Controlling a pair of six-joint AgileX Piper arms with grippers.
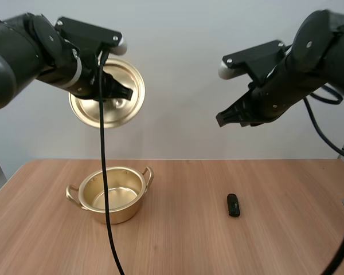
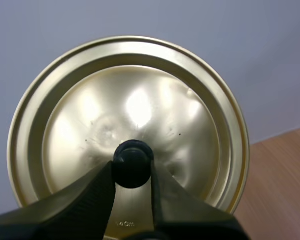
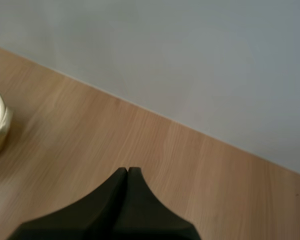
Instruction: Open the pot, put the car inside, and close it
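Left gripper (image 1: 122,91): raised well above the table (image 1: 275,240). Its fingers are narrowly spread and pinch the black knob (image 2: 132,164) of the gold lid (image 1: 129,77) between their tips. The lid hangs tilted on edge. In the left wrist view, its knob side faces the gripper.

Right gripper (image 1: 221,119): raised above the table at a height similar to the left gripper and well apart from it. Its fingers lie pressed together as one dark wedge, with nothing between them. The tips point down and toward the left gripper's side.

Gold pot (image 1: 126,212): stands upright on the table below the left gripper. It is uncovered and has two side handles. No contents are visible inside it.

Car (image 1: 233,204): a small black item lying on the table almost directly below the right gripper's tips. It is well apart from the pot and touches neither gripper.
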